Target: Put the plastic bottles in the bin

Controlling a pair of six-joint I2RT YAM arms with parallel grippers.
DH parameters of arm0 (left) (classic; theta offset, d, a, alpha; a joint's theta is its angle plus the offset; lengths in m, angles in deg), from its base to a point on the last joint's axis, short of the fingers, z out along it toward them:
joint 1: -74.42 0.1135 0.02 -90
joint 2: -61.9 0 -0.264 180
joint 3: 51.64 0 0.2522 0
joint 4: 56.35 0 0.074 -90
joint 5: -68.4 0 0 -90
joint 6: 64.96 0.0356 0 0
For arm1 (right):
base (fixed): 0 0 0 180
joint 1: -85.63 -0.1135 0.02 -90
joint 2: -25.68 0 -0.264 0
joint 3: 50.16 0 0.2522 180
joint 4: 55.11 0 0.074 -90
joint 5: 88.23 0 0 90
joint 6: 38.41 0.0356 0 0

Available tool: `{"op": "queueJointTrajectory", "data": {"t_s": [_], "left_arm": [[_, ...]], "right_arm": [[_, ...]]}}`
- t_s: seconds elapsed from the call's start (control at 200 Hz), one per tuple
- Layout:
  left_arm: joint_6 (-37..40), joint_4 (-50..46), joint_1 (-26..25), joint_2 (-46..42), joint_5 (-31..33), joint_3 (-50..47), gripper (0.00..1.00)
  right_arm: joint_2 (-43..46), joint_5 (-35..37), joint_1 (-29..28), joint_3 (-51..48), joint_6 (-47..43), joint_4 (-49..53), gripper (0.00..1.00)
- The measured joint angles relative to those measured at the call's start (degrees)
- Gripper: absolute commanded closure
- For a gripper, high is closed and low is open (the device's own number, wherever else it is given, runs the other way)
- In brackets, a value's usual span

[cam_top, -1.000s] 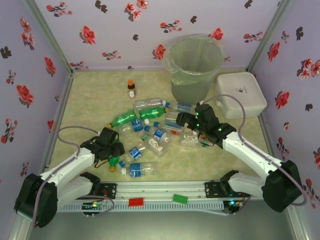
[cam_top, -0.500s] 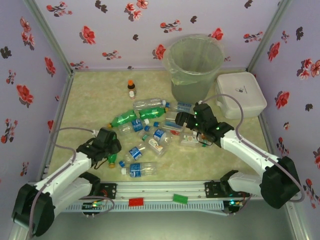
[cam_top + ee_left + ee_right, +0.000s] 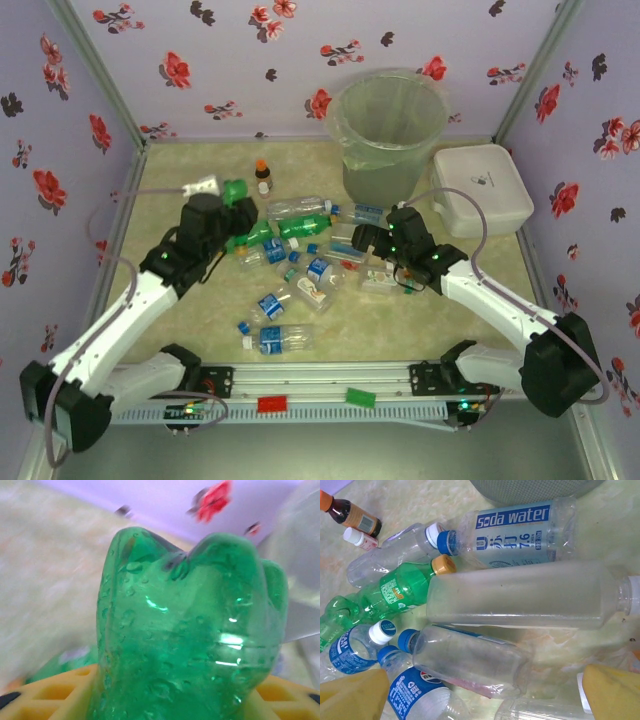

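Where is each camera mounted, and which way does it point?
Top external: above, behind the bases, looking down at table and bin; both arms show.
Left wrist: on the left arm, facing the green bottle clamped in the left end effector; yellow fingers show.
Right wrist: looks down on the plastic bottles; open right end effector, yellow fingertips at the corners.
Shared: top external and left wrist both show the green bottle.

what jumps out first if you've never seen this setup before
A bright green bottle sits clamped in the left gripper, held up over the left side of the table. Next comes the jumble of plastic bottles strewn across the middle, with the right gripper open over its right edge. Behind them, at the back, stands the big bag-lined bin.
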Motion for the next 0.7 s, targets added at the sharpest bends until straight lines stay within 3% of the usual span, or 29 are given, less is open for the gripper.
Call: {"op": "queueJointTrajectory", "data": {"t_s": [0.31, 0.7], "left_arm": [[8.98, 11.19, -3.67, 26.45, -8.09, 28.79, 0.65], [12.52, 8.26, -4.11, 54.07, -16.48, 64.92, 0.66]], "right_arm": [[0.0, 0.28, -0.02, -3.23, 0.9, -0.26, 0.0], [1.68, 1.22, -0.02, -5.42, 1.95, 0.55, 0.0]]}}
